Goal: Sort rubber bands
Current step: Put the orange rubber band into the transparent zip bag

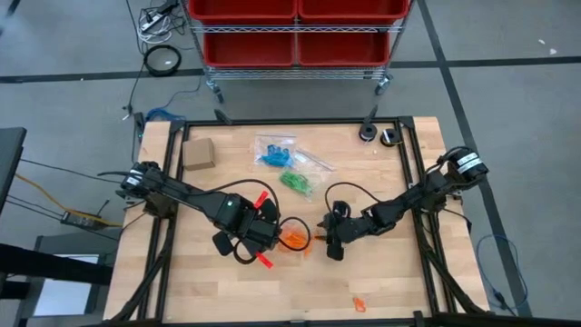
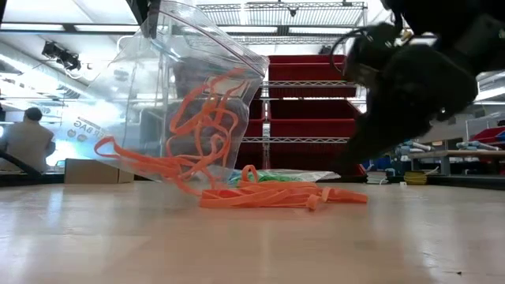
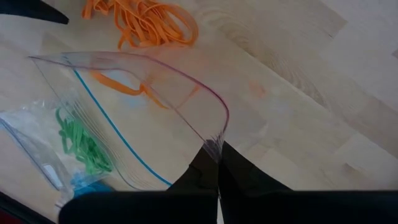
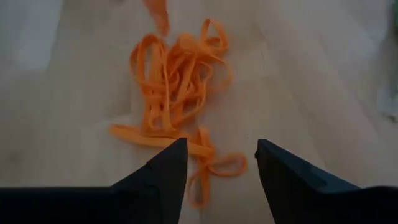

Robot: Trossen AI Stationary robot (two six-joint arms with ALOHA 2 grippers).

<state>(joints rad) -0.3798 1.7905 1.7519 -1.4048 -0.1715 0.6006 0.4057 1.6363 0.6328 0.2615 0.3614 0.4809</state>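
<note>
Orange rubber bands (image 4: 177,87) heaped on worktop (image 1: 390,282) centre, just ahead of my right hand (image 4: 217,158); a few trail inside clear zip bag (image 3: 130,106). Right hand about half open, gripping nothing, poised low over heap's near edge. Left hand (image 3: 217,163) pinched tight on bag's rim, holding it tilted, mouth toward heap. Bands look light, soft, floppy, tangled; likely snag and stretch. Best nip dense knot, not single loop. Green bands (image 1: 295,181) and blue bands (image 1: 272,156) bagged at 12 o'clock from heap. One stray orange band (image 1: 359,303) at 5 o'clock. Faint print on bag, unreadable.
</note>
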